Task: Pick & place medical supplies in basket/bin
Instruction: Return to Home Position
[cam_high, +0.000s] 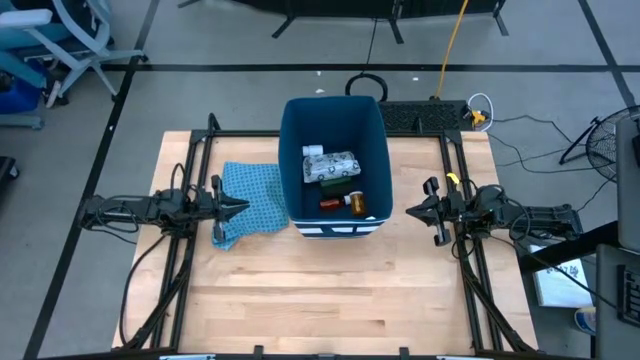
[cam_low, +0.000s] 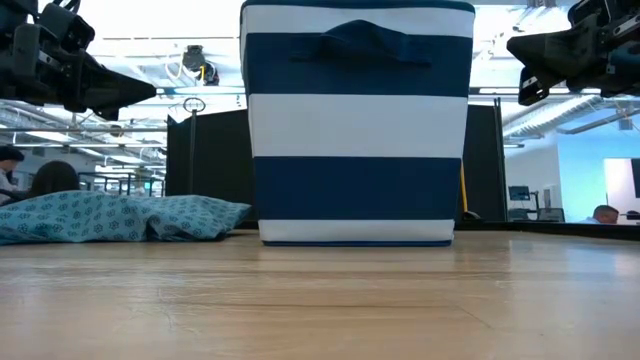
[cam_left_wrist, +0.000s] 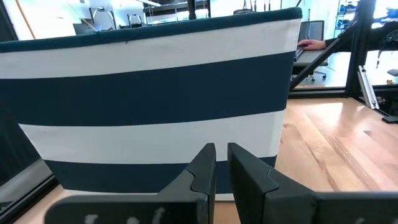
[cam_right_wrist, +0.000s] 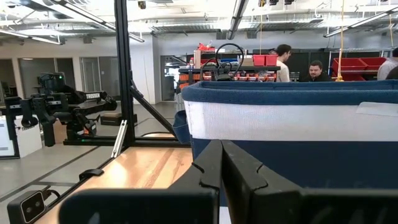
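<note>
Tabletop (cam_low: 320, 300) foreground; patterned cloth (cam_high: 250, 198) beside bin (cam_high: 290, 140), supplies (cam_high: 333, 166) inside.

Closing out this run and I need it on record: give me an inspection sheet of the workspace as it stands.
Surface: wooden table, nothing spilled seen.
Job's things: blue-and-white striped bin at the table's middle, holding a white packet, green oblong, red piece and orange pill bottle.
Clutter: blue patterned cloth beside the bin, on the left arm's side.
Grippers: left gripper above the cloth, right gripper on the bin's other side; left slightly open, right shut, both empty, raised off the table.
Cables: yellow cable hanging from above and black cable loop behind the table.
Surroundings: people in the room beyond; office chair.
</note>
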